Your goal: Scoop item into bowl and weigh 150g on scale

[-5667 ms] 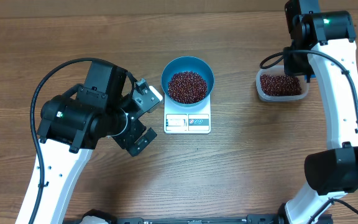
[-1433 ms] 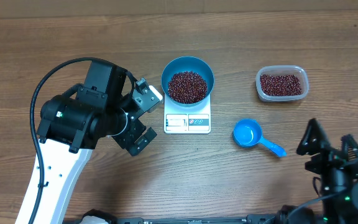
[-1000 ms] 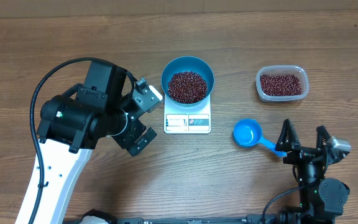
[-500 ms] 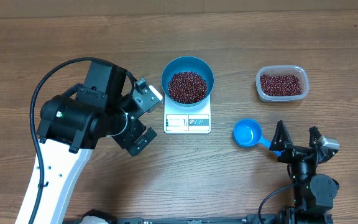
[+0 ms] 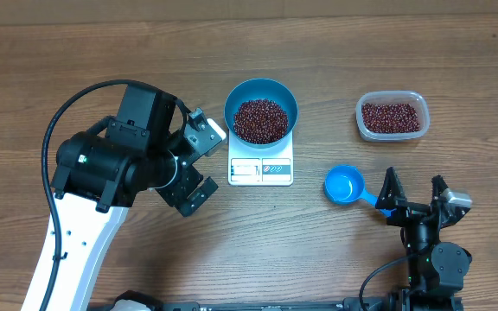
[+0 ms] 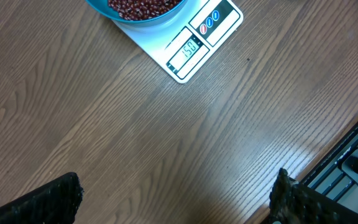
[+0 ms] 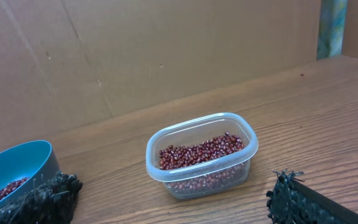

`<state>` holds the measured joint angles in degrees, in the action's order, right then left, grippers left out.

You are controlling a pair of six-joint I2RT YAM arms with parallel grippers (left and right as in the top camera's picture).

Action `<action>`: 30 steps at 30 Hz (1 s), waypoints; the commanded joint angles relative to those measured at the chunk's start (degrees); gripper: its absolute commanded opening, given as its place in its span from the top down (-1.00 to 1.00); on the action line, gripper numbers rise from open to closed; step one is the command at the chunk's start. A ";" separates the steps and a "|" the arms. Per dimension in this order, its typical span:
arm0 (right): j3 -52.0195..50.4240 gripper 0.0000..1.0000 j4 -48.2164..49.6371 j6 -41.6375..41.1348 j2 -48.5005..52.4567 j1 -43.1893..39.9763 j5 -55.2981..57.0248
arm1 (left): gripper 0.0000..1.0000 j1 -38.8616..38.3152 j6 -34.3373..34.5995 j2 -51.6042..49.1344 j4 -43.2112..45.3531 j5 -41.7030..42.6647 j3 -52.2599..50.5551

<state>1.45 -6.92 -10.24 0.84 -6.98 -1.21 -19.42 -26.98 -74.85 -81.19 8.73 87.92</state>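
Observation:
The blue bowl (image 5: pixel 261 90) holds a heap of red-brown beans (image 5: pixel 260 119) and stands on the white scale (image 5: pixel 260 169). In the left wrist view the scale (image 6: pixel 213 28) has digits lit on its display, and the bowl's edge (image 6: pixel 120 12) shows at the top. My left gripper (image 5: pixel 207 162) is open, left of the scale, with only bare wood between its fingers (image 6: pixel 39 200). My right gripper (image 5: pixel 413 192) is open and empty at the front right. It faces the bean tub (image 7: pixel 201 155), with the bowl (image 7: pixel 17 163) at the left edge of its view.
A clear tub (image 5: pixel 392 117) of beans sits at the back right. An empty blue scoop (image 5: pixel 346 185) lies right of the scale, its handle end close to my right gripper's left finger. A cardboard wall (image 7: pixel 166 50) stands behind the table.
The right arm has left the tub and drawn back to the front right. The scoop now lies empty on the table. Over the last half second nothing moves. The left arm is unchanged.

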 commanded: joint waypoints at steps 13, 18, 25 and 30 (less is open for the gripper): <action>-0.17 -1.00 0.46 0.72 -0.68 0.44 0.48 | -0.99 0.59 0.04 2.36 -0.70 -0.79 0.52; -0.17 -1.00 0.46 0.72 -0.68 0.44 0.48 | -0.99 1.88 3.34 8.90 8.55 -2.64 -5.09; -0.17 -1.00 0.46 0.72 -0.68 0.46 0.48 | -0.99 8.90 11.56 23.23 26.12 -0.74 -23.08; -0.17 -1.00 0.46 0.72 -0.68 0.44 0.48 | -0.99 11.61 11.91 34.75 36.57 -0.13 -37.75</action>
<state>1.45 -6.87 -10.17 0.84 -6.96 -1.23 -8.97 -17.43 -44.97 -47.77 7.51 56.16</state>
